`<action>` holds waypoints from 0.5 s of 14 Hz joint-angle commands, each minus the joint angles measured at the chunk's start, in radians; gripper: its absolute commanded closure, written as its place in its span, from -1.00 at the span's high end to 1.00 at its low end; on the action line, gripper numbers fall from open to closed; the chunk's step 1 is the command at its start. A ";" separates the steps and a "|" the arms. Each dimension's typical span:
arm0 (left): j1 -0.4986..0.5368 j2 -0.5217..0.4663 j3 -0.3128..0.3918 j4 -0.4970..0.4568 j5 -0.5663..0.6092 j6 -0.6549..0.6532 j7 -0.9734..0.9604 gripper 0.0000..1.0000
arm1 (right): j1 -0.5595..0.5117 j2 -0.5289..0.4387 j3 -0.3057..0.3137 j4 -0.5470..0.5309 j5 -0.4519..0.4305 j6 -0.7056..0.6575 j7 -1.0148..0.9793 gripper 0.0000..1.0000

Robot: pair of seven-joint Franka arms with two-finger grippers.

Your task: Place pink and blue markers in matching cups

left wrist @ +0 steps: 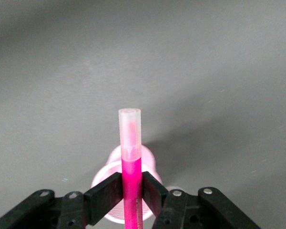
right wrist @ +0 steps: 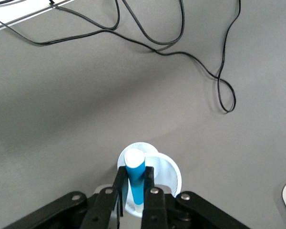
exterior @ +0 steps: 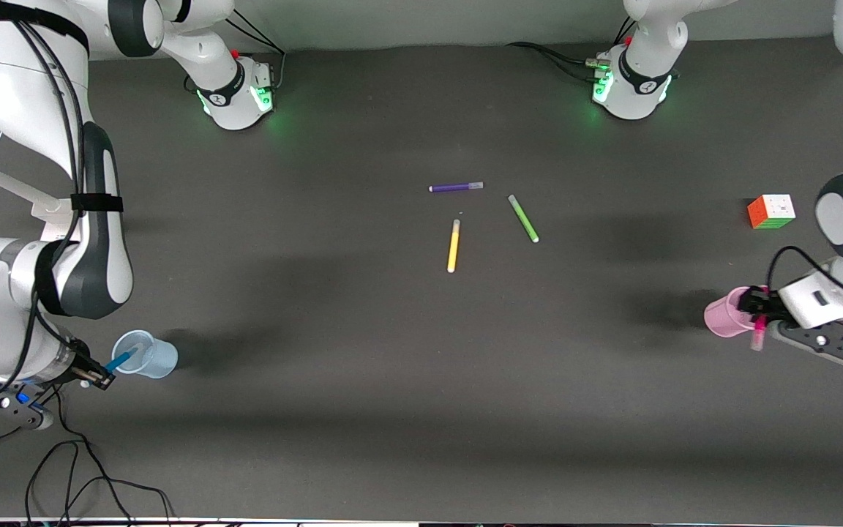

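- Left gripper [exterior: 759,320] over pink cup [exterior: 723,313], jaws pinching pink marker [left wrist: 132,179].
- Right gripper [exterior: 105,368] over blue cup [exterior: 154,356], jaws pinching blue marker [right wrist: 135,179].

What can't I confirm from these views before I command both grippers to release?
- Pink marker, held by the left gripper: its lower end is cut off by the left wrist view's edge, so its depth in the pink cup is unclear.
- Blue marker, held by the right gripper: its lower end shows between the fingers in the right wrist view, but not how deep it is; in the front view it is too small to judge against the blue cup.
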State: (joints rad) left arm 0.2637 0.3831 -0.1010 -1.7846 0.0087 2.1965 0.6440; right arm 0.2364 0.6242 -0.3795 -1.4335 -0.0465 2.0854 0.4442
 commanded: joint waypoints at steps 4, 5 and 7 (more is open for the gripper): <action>0.049 0.040 -0.013 -0.073 -0.126 0.153 0.290 -1.00 | 0.021 -0.126 -0.001 -0.255 -0.049 0.186 0.005 -1.00; 0.048 0.034 -0.016 -0.088 -0.157 0.152 0.296 -1.00 | 0.021 -0.123 -0.001 -0.255 -0.049 0.196 0.007 -1.00; 0.035 0.016 -0.020 -0.095 -0.161 0.123 0.296 -1.00 | 0.024 -0.113 -0.002 -0.257 -0.050 0.223 0.008 -1.00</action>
State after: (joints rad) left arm 0.3086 0.4451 -0.1178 -1.8447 -0.1277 2.3303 0.9126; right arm 0.2478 0.5415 -0.3790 -1.6488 -0.0714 2.2718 0.4442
